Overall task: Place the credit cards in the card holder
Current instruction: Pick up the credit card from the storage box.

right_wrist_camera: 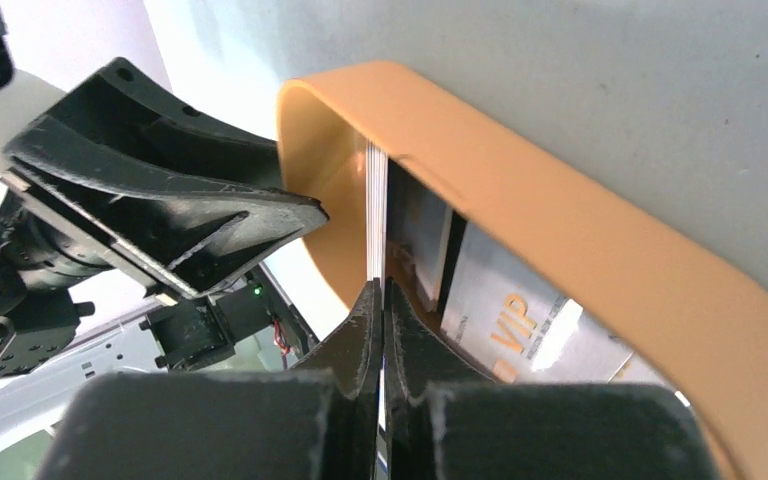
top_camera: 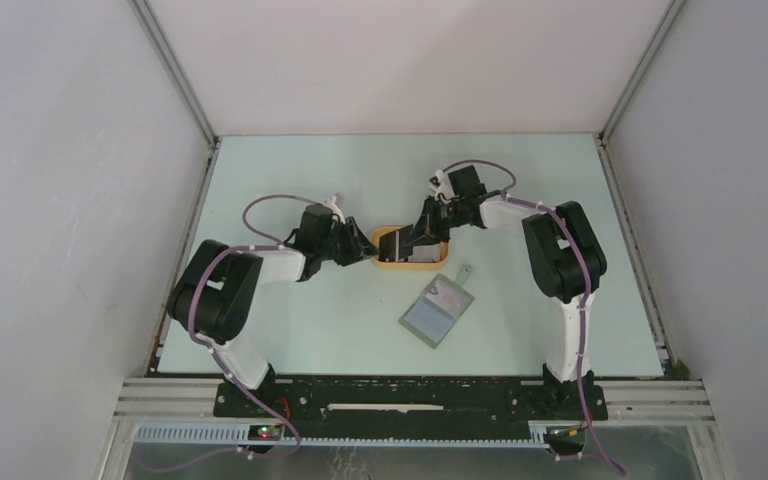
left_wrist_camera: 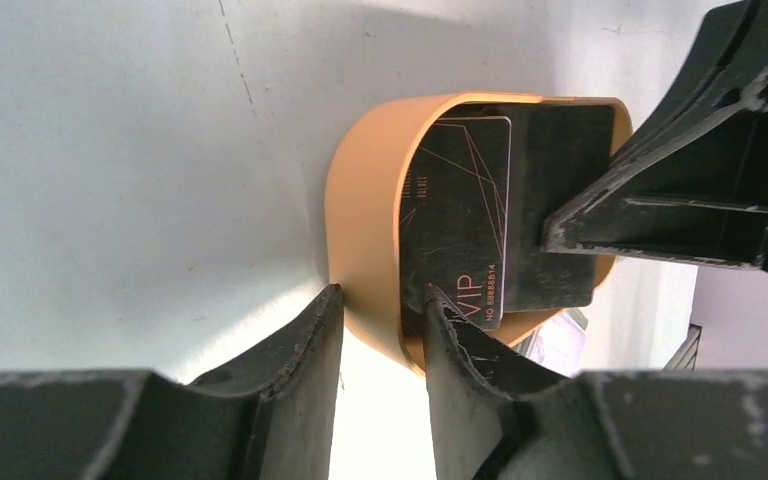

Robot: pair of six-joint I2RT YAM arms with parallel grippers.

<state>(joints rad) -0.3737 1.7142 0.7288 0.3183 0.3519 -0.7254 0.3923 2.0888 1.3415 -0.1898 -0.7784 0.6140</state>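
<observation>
Black credit cards point(left_wrist_camera: 460, 210) inside orange tray point(left_wrist_camera: 360, 200); grey-green card holder point(top_camera: 437, 310) flat on table point(top_camera: 260, 170), near the tray.

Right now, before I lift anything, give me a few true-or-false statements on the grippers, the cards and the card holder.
1. The right gripper is shut on a thin card standing on edge in the orange tray. True.
2. The card holder lies inside the orange tray. False: it lies on the table, apart from the tray, nearer the arm bases.
3. The left gripper straddles the tray's end wall, one finger inside, one outside. True.
4. The black VIP card is in the card holder. False: it lies in the tray.
</observation>
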